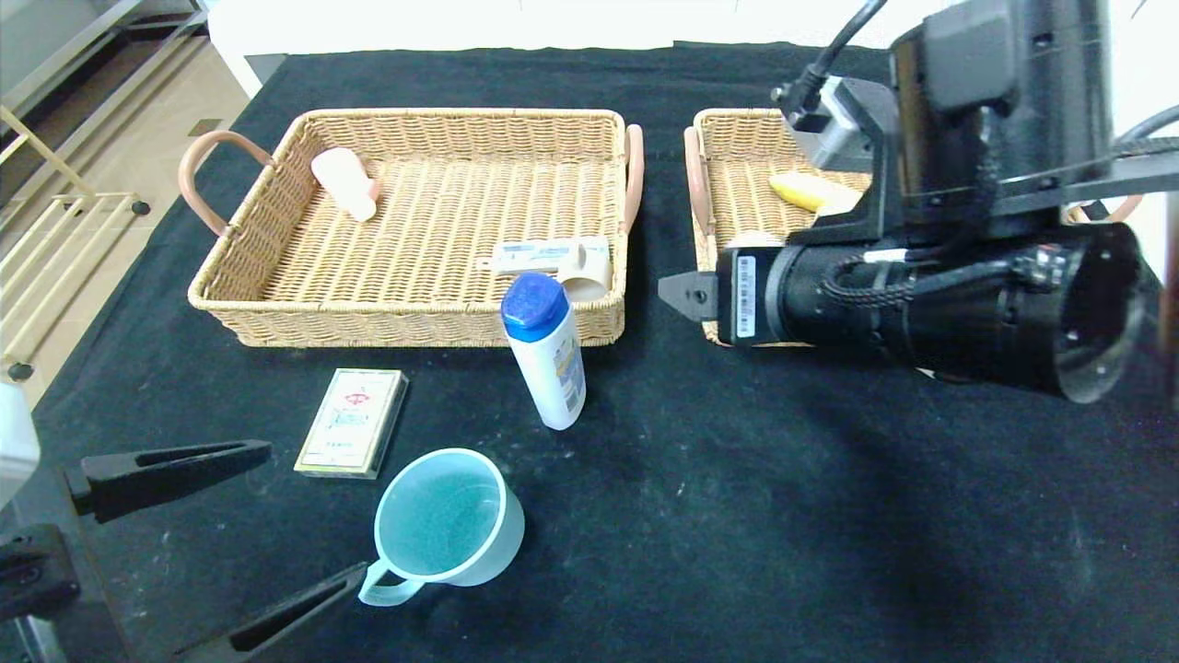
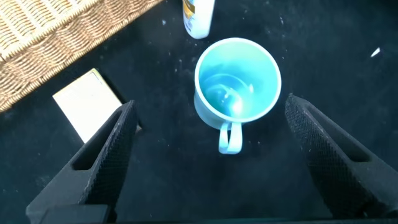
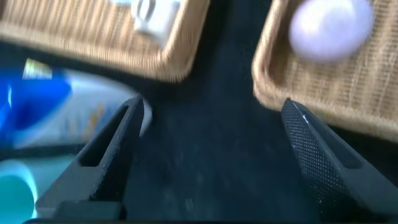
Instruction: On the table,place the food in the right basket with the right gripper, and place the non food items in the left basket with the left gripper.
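My left gripper (image 1: 315,509) (image 2: 210,104) is open low over the table (image 1: 737,516), at its front left. The teal mug (image 1: 449,520) (image 2: 237,78) stands just past the fingertips, its handle toward the gripper and untouched. The flat card box (image 1: 352,422) (image 2: 87,99) and the white bottle with a blue cap (image 1: 545,350) stand in front of the left basket (image 1: 276,230). My right gripper (image 1: 686,296) (image 3: 211,115) is open and empty over the gap between the baskets. The right basket (image 1: 728,147) (image 3: 280,93) holds the banana (image 1: 811,191) and the pale egg-shaped ball (image 3: 329,28).
The left basket holds a pale pink cup-like thing (image 1: 343,182), a flat white box (image 1: 543,256) and a small beige cup (image 1: 588,276). My right arm (image 1: 967,295) hides much of the right basket. Bare black cloth lies at the front right.
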### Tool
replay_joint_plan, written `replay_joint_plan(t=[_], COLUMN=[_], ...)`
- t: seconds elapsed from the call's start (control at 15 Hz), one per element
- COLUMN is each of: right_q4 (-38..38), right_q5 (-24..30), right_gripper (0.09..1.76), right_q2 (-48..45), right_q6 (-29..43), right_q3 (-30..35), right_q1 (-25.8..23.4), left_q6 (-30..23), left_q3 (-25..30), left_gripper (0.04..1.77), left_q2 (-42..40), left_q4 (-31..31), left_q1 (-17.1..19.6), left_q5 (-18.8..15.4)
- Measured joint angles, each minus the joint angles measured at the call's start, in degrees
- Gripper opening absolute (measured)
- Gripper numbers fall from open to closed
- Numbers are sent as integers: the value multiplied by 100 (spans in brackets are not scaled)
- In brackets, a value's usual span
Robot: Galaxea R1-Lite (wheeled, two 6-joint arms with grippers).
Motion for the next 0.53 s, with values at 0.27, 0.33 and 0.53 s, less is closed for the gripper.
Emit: replay_joint_plan(t=[0.27,0.33,0.53], right_q4=[-488,-705,-1385], right_q5=[1410,1822,2951], right_gripper=[166,167,168], right_q2=[-996,-1226,-1814], right_q6=[-735,-964,-1340], right_q3=[1548,1976,3004], right_q1=[-408,-555,-1084], left_q6=[0,11,13], left_q3=[-116,-118,-77], left_gripper=[172,172,172], left_q2=[-24,-46,-187], left_q4=[94,101,112], left_q1=[-9,-9,-6], left_q5=[67,84,95])
